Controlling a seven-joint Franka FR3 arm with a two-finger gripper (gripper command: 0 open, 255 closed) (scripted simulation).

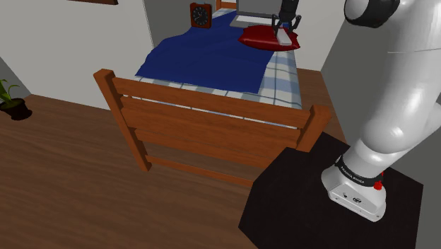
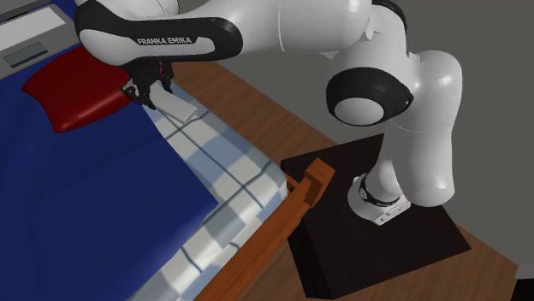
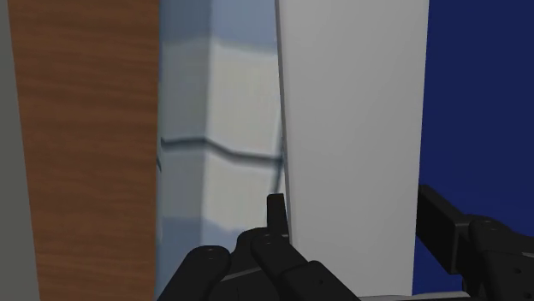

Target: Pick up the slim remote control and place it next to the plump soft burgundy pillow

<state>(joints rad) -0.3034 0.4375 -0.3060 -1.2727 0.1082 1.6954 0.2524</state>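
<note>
Wooden-framed bed (image 1: 212, 120) under a dark blue blanket (image 1: 205, 56) is taking up the shoulder view, with the all-black two-finger gripper (image 1: 284, 30) hanging over the plump burgundy pillow (image 1: 258, 40) at the far end. Second exterior view is showing the slim white flat remote control (image 2: 180, 106) held above the blue-and-white checked sheet (image 2: 227, 171), just beside the pillow's corner, so I'm reading this as the placing step. Wrist view is showing both fingers (image 3: 275, 214) pinching the remote's long edges; next move is calling for lowering the remote to the bed beside the pillow before spreading them.
</note>
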